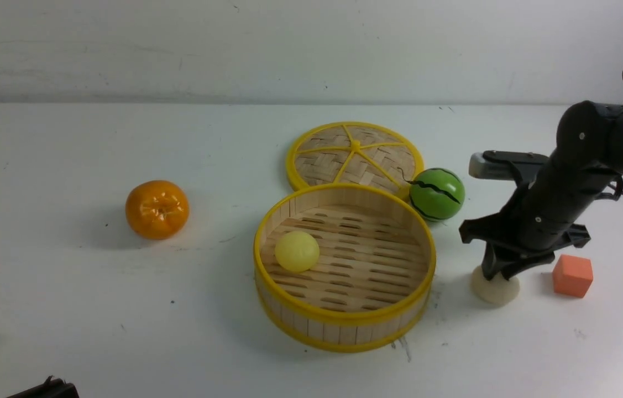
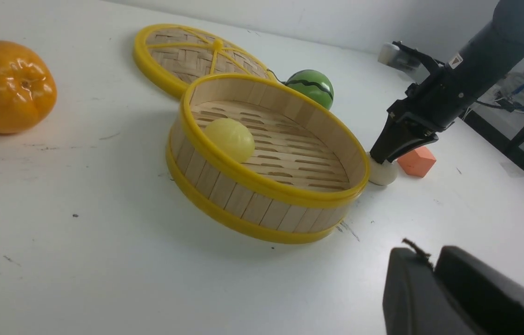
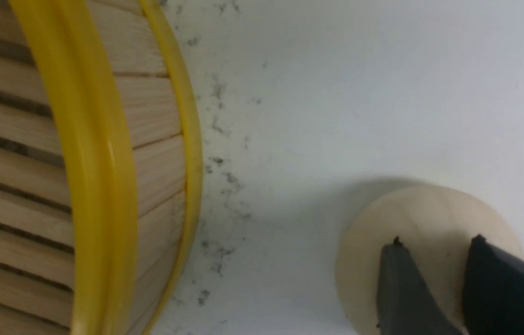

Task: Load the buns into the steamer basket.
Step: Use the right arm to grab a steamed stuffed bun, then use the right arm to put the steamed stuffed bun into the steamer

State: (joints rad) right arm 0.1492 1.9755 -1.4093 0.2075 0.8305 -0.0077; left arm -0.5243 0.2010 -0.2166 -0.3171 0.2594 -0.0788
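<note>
Now right gripper (image 1: 498, 274), jaws slightly parted, rests atop cream bun (image 1: 495, 291) beside steamer basket (image 1: 340, 333) holding yellow bun (image 1: 297, 251); left gripper is shut.

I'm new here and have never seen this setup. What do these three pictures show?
It is a robot with two arms, each ending in a two-fingered gripper. One picture looks forward from between the arms; the other two come from cameras on the wrists. On the table lie a steamer basket holding a yellow bun, its lid, an orange, a green striped ball and an orange cube. The right gripper is down at a cream bun beside the basket; whether it grips is unclear. The left gripper holds nothing.
</note>
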